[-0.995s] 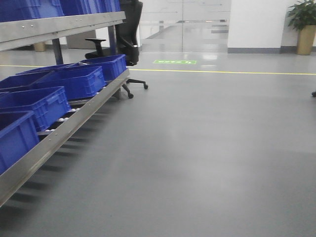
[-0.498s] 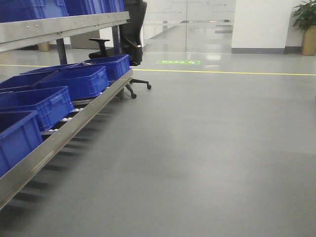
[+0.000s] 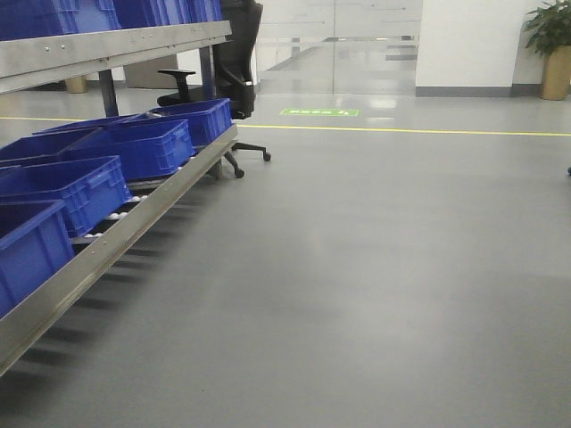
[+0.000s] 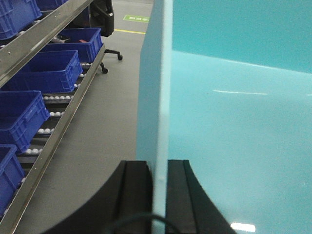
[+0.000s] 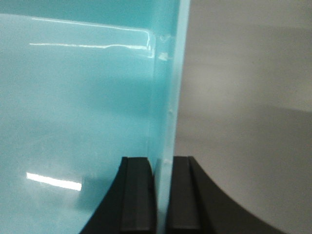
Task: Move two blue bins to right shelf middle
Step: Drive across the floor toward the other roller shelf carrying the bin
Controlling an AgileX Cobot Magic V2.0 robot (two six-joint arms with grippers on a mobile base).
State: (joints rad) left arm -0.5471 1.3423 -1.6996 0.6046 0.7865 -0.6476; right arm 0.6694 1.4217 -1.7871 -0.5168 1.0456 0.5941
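A light blue bin (image 4: 234,122) is held between both arms. My left gripper (image 4: 159,168) is shut on its left wall (image 4: 156,87), one black finger on each side. In the right wrist view my right gripper (image 5: 161,163) is shut on the same bin's (image 5: 73,97) right wall (image 5: 168,73). Neither the held bin nor the grippers appear in the front view. Several dark blue bins (image 3: 138,143) sit on the roller level of a metal shelf (image 3: 134,227) at the left. A right shelf is not in view.
An upper shelf level (image 3: 107,45) carries more blue bins. A black office chair (image 3: 227,80) stands behind the rack's far end. Grey floor runs ahead to a yellow line (image 3: 401,130) and a green floor mark (image 3: 318,112). A potted plant (image 3: 553,45) stands far right.
The front view swayed slightly: the rack and chair drifted a little right, then partly back left. The bins on the rack have not moved.
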